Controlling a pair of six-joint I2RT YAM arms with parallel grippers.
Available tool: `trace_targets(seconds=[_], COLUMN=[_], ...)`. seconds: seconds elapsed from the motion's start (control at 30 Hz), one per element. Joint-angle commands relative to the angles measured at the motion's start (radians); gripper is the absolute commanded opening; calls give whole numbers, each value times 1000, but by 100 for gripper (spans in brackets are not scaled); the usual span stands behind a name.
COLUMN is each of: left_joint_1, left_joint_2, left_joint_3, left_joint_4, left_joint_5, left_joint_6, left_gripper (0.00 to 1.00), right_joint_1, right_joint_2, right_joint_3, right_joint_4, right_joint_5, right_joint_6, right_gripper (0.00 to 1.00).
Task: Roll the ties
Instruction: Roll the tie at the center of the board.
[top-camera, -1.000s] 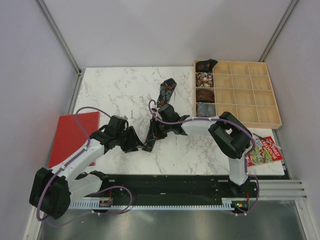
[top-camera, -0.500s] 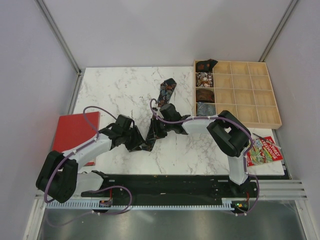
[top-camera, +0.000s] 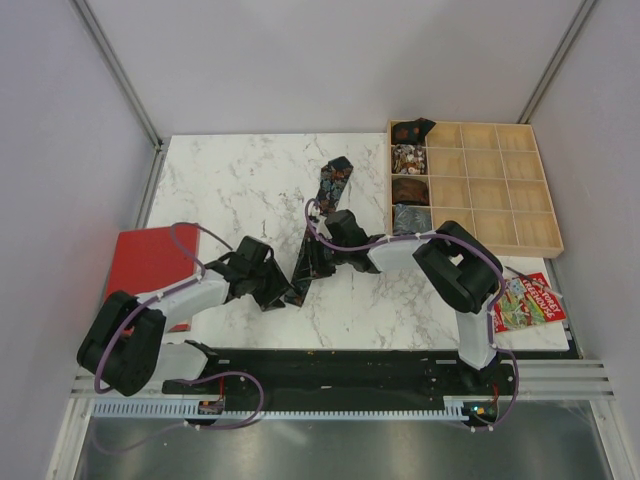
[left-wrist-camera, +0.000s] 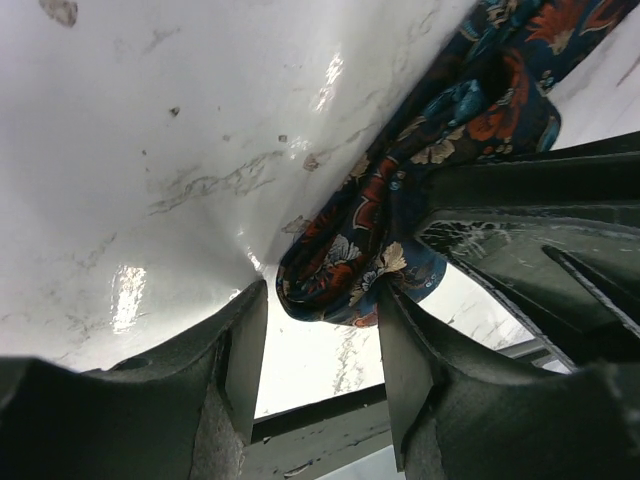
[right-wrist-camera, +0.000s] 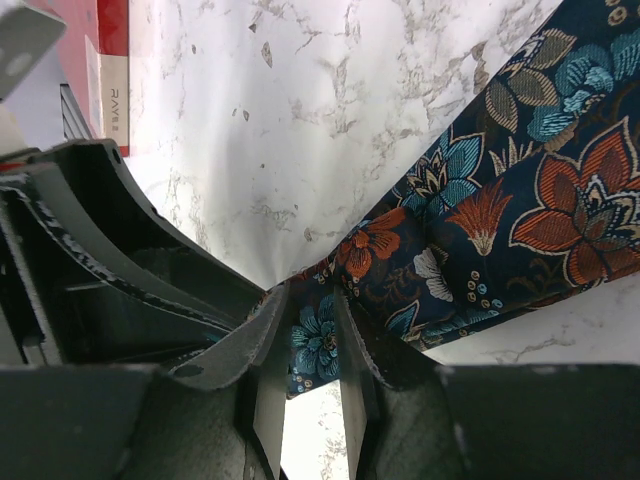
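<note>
Roll barely started; most of the tie's length is still flat.
The black floral tie (top-camera: 333, 185) is laid mid-way on the surface (top-camera: 230, 190), running from the far edge toward the near edge. Its near end is curled into one loop, straddled by the left pincer (left-wrist-camera: 320, 345), fingers apart. The right pincer (right-wrist-camera: 310, 365) is clamped on the tie beside it. Rolled ties (top-camera: 408, 188) are stowed in the tray (top-camera: 500, 195) at the far right corner.

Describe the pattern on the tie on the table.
The tie is dark navy with orange-red, teal and cream flowers; clearest in the right wrist view.
</note>
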Motion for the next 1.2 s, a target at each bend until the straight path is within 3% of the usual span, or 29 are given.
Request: trace_targets(seconds=[0.0,0.27,0.4,0.67,0.83,1.17], left_joint_1=[-28,-49,-54,-54,-58,-65], left_joint_2=[10,91,108,90,62,-165], left_joint_3=[-23,3,37,56,68,63], left_joint_4=[36,56,41,21,-63,-267], left_joint_5=[-57,-117,-148,-96,10,36], left_joint_6=[-89,-94,-71,-5,31,21], left_gripper=[54,47,24,3,2,2], right_joint_1=[-8,-11,-11,-15,-13,-8], right_joint_2=[15,18,18,0,-41,-181], right_joint_3=[-47,-51,-55,-40,2,42], right_joint_4=[-31,-20,-17,-32,-90,-167], right_joint_5=[29,18,18,17,21,38], right_joint_6=[-14,-8,-5,-2,0,18], right_gripper=[33,33,33,33,33,34])
